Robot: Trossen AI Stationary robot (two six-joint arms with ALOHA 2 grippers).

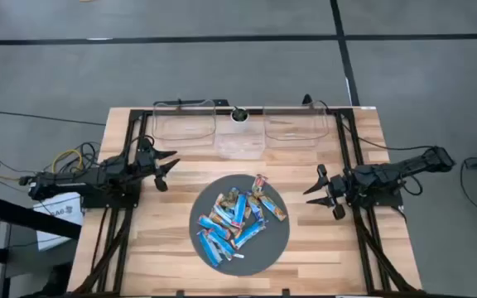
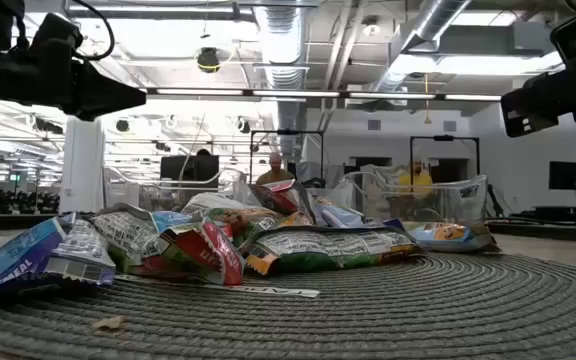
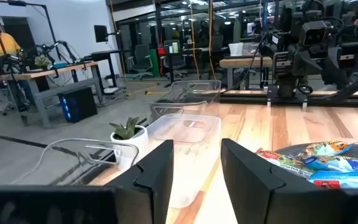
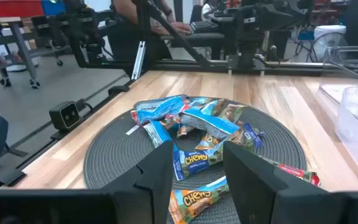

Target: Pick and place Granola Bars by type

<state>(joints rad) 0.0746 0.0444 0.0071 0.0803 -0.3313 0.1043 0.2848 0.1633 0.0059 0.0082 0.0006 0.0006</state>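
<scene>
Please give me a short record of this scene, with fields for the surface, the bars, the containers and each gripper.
surface: light wooden table
mat: round dark grey woven mat at table centre
bars: pile of foil-wrapped granola bars on the mat, blue, blue-and-white and tan mixed
containers: three clear plastic bins along the far edge, nothing visible inside
plant: small potted plant near the bins
left gripper: open, above the table left of the mat, holding nothing
right gripper: open, right of the mat, holding nothing
sorting: not begun
</scene>
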